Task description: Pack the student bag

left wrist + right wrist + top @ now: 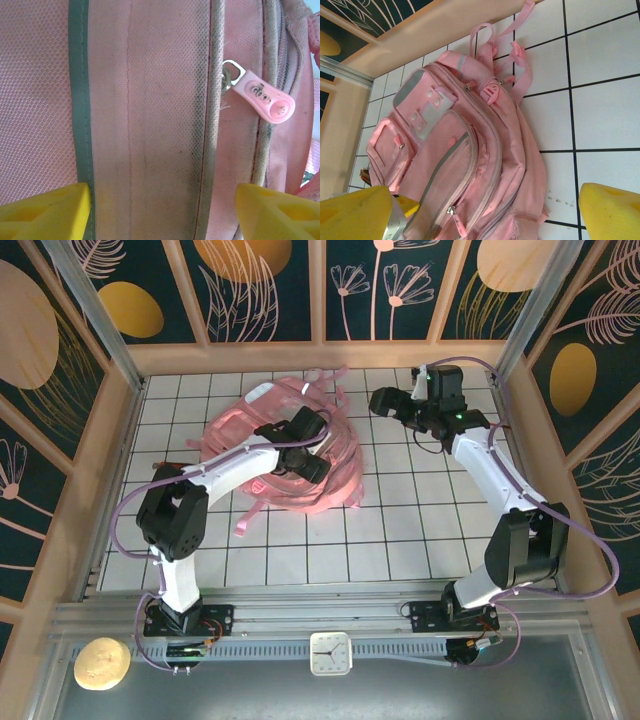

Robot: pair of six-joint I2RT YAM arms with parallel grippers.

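1. Yellow fingertips (45,212) of the left gripper (160,216) stand at the two bottom corners of the left wrist view. They are wide apart and pinch nothing; only pink cloth lies in the gap below them.
2. Just beyond the fingers is the front of the student bag (150,115). A grey reflective strip (80,100) runs by the left finger and a pale piping cord (216,140) by the right one. Whether the pads touch the cloth, I cannot tell.
3. Further out, a pink zip pull (264,97) on a metal ring hangs beside the zip line, outside the jaws.
4. From the top camera, the left gripper (305,455) is over the middle of the bag (235,430). The bag lies flat on the white tiled table (400,530), in its far left part.
5. The right gripper (385,402) hovers apart from the bag, at its right side. Its fingers are fully spread and empty.
6. I judge that the step in hand is opening a pocket, because the zips look shut.
7. The next move calls for bringing the zip pull between the left fingers, pinching it and drawing it along the zip. The soft bag may slide, so the right gripper should probably hold it.
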